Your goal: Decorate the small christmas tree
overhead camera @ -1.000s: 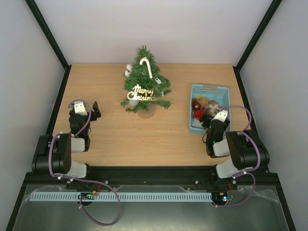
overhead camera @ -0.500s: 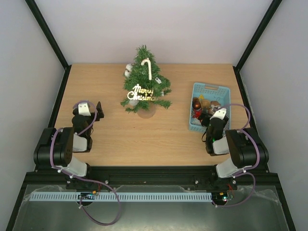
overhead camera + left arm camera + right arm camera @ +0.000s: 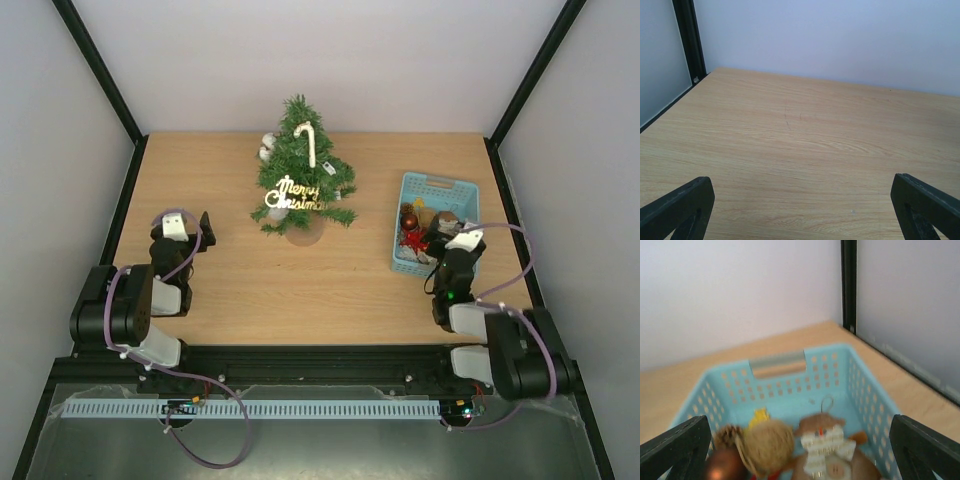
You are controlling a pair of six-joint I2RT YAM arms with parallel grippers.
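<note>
The small christmas tree (image 3: 300, 170) stands at the back middle of the table, carrying a candy cane (image 3: 308, 140) and a gold "Merry Christmas" sign (image 3: 291, 193). The light-blue basket (image 3: 440, 186) at the right holds several ornaments; in the right wrist view (image 3: 785, 385) I see a teddy bear figure (image 3: 832, 452), a twine ball (image 3: 769, 446), a pine cone (image 3: 729, 435) and a brown bauble (image 3: 722, 467). My right gripper (image 3: 456, 243) is open and empty over the basket's near end (image 3: 800, 455). My left gripper (image 3: 190, 235) is open and empty over bare wood (image 3: 800, 210) at the left.
Black frame posts (image 3: 100, 70) and white walls enclose the wooden table (image 3: 330, 280). A black post (image 3: 849, 285) stands right behind the basket's far right corner. The left wrist view shows a post (image 3: 689, 40) at the far left corner.
My right arm has straightened and its gripper has shifted a little right over the basket. My left gripper has drifted slightly right, then held still.
</note>
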